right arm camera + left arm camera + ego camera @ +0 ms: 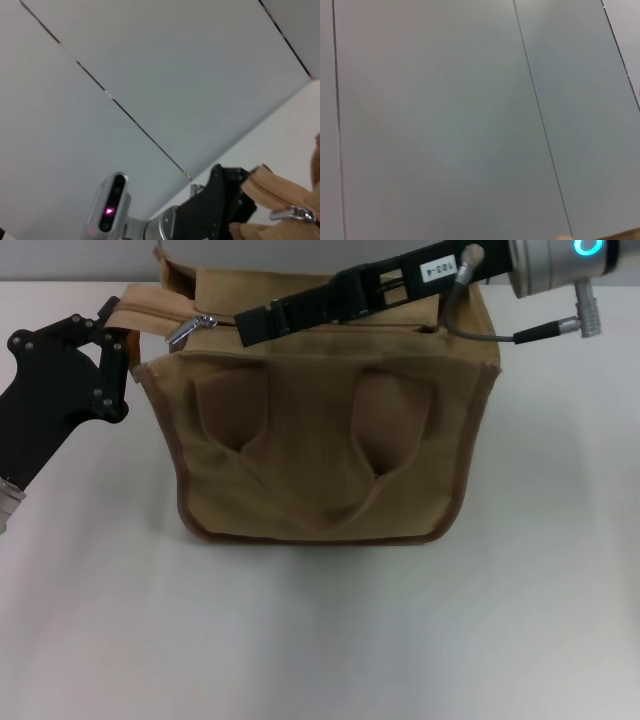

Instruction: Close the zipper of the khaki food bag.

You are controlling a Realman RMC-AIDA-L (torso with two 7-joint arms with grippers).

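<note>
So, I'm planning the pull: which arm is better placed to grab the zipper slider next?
Right. The right gripper reaches across the khaki food bag, its tip just beside the slider. The left gripper holds the bag's end.

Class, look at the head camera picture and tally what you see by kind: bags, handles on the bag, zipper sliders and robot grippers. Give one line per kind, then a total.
Khaki food bag: 1
Loop handle: 1
Zipper slider with pull tab: 1
Grippers, left gripper and right gripper: 2
Total: 5
</note>
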